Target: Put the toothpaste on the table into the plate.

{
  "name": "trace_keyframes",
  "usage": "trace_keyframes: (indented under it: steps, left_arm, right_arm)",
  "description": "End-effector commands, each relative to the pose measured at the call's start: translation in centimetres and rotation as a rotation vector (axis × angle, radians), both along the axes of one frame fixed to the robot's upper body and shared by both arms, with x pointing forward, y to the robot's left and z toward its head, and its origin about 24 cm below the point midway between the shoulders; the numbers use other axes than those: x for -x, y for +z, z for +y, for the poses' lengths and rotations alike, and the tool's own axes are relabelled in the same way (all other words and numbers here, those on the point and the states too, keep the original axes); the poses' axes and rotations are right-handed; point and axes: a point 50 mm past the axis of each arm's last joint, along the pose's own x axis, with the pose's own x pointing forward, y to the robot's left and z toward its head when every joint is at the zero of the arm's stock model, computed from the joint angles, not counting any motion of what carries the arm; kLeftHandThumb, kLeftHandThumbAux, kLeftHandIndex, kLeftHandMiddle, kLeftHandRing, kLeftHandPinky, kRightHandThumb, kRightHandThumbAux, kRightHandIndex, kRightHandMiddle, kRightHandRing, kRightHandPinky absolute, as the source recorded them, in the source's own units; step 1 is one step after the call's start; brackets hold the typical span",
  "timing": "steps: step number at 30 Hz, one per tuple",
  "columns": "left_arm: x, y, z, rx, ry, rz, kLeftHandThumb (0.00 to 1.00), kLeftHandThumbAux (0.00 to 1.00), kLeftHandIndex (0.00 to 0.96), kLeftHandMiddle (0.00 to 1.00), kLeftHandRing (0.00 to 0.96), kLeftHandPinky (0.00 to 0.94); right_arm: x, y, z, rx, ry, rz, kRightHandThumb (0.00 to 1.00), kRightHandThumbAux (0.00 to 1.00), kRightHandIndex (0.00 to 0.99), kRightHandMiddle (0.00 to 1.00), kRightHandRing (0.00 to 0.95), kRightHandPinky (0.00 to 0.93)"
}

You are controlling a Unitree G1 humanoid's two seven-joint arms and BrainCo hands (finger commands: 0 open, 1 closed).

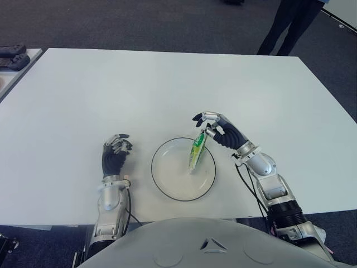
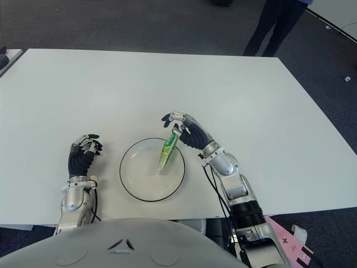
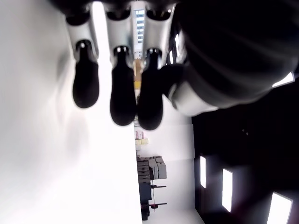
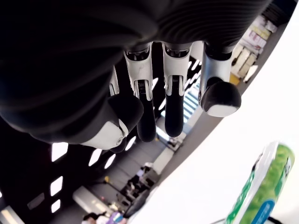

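A green and white toothpaste tube (image 1: 197, 152) lies slanted in the white, dark-rimmed plate (image 1: 169, 176), its upper end at the plate's far right rim. My right hand (image 1: 205, 124) hovers just past that end with fingers spread. In the right wrist view the tube (image 4: 261, 191) shows apart from the fingertips (image 4: 219, 98), with nothing between them. My left hand (image 1: 117, 146) shows left of the plate, fingers loosely bent and holding nothing.
The white table (image 1: 111, 95) stretches wide beyond the plate. Dark controllers (image 1: 14, 56) sit on a side surface at the far left. A person's legs (image 1: 287, 25) stand on the floor past the table's far right edge.
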Motion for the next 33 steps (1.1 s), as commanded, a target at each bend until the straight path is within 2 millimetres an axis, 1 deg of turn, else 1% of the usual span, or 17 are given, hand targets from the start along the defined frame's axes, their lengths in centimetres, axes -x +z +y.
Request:
trace_keyframes:
  steps: [1,6,9,14,16,21,33]
  left_arm:
    - [0.3,-0.6,-0.4,0.004,-0.005,0.037,0.705,0.719,0.434,0.623,0.619,0.623]
    - [0.3,-0.6,-0.5,0.007,-0.004,0.035,0.705,0.718,0.434,0.624,0.621,0.624]
    - [0.3,-0.6,-0.6,0.008,-0.004,0.033,0.705,0.718,0.434,0.626,0.623,0.627]
    - [0.3,-0.6,-0.6,0.007,-0.003,0.034,0.706,0.718,0.434,0.627,0.624,0.626]
    - [0.4,-0.6,-0.6,0.008,-0.001,0.034,0.705,0.718,0.434,0.628,0.624,0.624]
    - [0.4,-0.7,-0.6,0.012,-0.003,0.03,0.705,0.718,0.434,0.628,0.623,0.623]
    - [0.5,-0.8,-0.6,0.009,-0.001,0.03,0.705,0.718,0.434,0.631,0.626,0.629]
  right_arm:
    - [0.2,-1.3,1.1,0.043,0.069,0.0,0.847,0.678,0.405,0.55,0.884,0.883]
    - [0.4,-1.7,2.0,0.051,0.116,-0.041,0.848,0.677,0.409,0.554,0.891,0.889]
    - [0.9,-1.8,2.6,0.091,0.15,-0.077,0.848,0.677,0.41,0.556,0.894,0.89]
    - [1.4,-2.2,3.1,0.132,0.173,-0.111,0.847,0.677,0.411,0.556,0.892,0.885]
    - [1.5,-2.4,3.2,0.186,0.187,-0.138,0.847,0.677,0.412,0.556,0.891,0.883]
    - [1.6,-3.1,3.3,0.279,0.194,-0.155,0.847,0.676,0.416,0.558,0.891,0.884]
    - [1.7,-3.8,3.2,0.333,0.194,-0.152,0.847,0.675,0.424,0.559,0.891,0.882]
